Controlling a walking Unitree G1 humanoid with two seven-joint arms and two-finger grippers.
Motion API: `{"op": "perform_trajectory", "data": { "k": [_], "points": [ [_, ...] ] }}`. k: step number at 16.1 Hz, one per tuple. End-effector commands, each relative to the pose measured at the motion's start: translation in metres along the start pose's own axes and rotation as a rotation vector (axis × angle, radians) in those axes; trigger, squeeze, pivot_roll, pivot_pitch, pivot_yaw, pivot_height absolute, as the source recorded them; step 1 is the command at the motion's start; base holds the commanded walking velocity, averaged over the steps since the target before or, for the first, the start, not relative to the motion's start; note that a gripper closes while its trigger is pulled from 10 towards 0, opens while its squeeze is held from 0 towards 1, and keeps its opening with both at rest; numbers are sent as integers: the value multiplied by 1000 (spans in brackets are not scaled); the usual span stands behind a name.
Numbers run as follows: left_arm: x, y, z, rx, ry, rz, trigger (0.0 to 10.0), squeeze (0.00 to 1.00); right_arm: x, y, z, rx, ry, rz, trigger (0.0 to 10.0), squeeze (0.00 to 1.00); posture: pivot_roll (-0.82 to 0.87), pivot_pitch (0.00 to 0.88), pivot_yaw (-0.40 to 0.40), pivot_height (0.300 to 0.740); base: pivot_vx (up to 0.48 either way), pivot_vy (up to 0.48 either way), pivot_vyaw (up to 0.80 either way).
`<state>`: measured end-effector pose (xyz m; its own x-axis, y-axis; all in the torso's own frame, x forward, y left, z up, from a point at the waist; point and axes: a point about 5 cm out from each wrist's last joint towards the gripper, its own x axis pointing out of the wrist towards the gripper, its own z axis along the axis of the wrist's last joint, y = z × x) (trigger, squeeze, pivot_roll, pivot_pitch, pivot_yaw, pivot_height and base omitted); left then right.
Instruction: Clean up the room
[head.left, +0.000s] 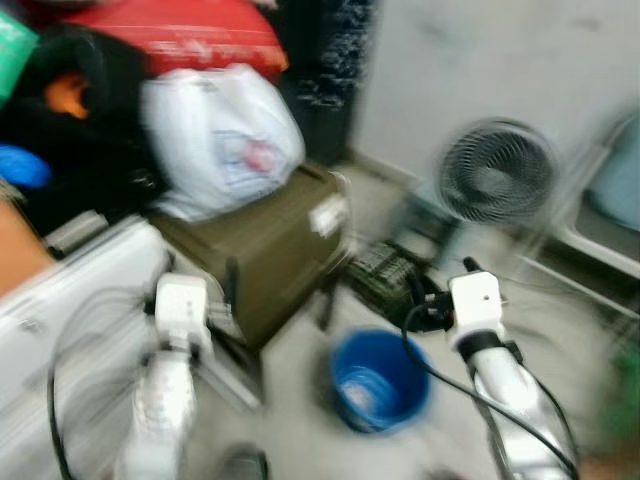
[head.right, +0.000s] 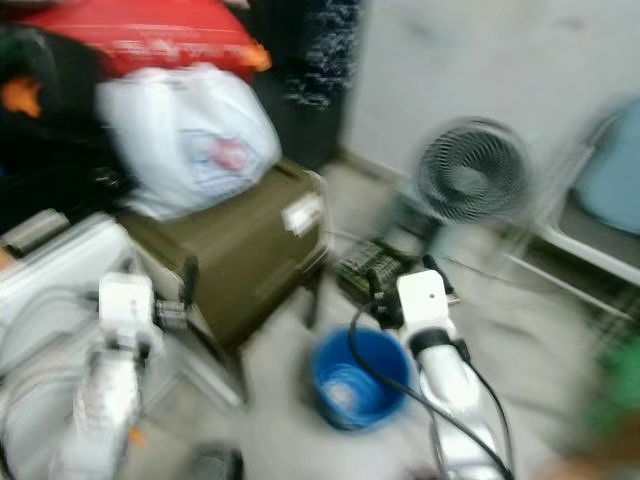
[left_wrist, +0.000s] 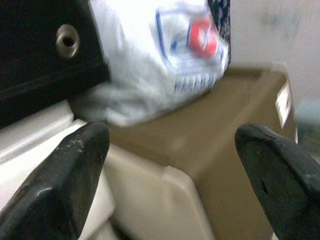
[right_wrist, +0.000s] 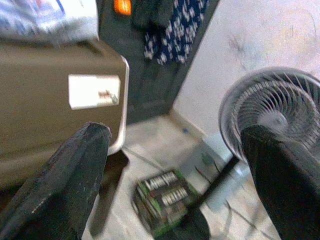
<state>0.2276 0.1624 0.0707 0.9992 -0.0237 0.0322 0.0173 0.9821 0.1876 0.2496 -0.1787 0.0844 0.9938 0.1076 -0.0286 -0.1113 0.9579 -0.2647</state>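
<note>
Two grippers are raised over a cluttered floor, both empty with fingers spread wide. The blue bucket (head.left: 380, 385) sits on the floor between them, nearer the right gripper (right_wrist: 175, 175). The left gripper (left_wrist: 170, 170) faces an olive box (head.left: 265, 250) bearing a white plastic bag (head.left: 220, 135). A fan (head.left: 497, 172) and a green carton (right_wrist: 162, 197) stand beyond the right gripper.

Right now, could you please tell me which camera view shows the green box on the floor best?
The right wrist view: the green box is near and fairly sharp, lettering visible, though unreadable. Both eye views show it small and blurred between the brown bin and the fan.
</note>
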Motion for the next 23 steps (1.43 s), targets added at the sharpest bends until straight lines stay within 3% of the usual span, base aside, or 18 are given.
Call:
{"op": "perform_trajectory", "data": {
  "k": [1,5,9,15,18,23],
  "points": [
    [5,0,9,18,-42,-11,10000,0,-2,-3,-3,-2,17,-11,10000,0,-57,0,-45,740,0,0,800],
    [5,6,12,36,-39,16,10000,0,-5,-3,-6,32,31,-48,10000,0,-52,0,-42,740,0,0,800],
    [12,1,17,41,-51,26,10000,0,2,-1,-4,25,17,-23,10000,0,-45,0,-50,740,0,0,800],
    [3,4,10,64,-27,21,10000,0,-11,-9,-12,14,45,-38,10000,0,-56,0,-43,740,0,0,800],
    [6,1,12,60,-33,0,10000,0,-9,-6,-10,15,38,-35,10000,0,-58,0,-39,740,0,0,800],
    [-1,11,9,88,-18,-9,10000,0,-8,-5,-9,12,32,-21,10000,0,-43,0,-45,740,0,0,800]
  ]
}}
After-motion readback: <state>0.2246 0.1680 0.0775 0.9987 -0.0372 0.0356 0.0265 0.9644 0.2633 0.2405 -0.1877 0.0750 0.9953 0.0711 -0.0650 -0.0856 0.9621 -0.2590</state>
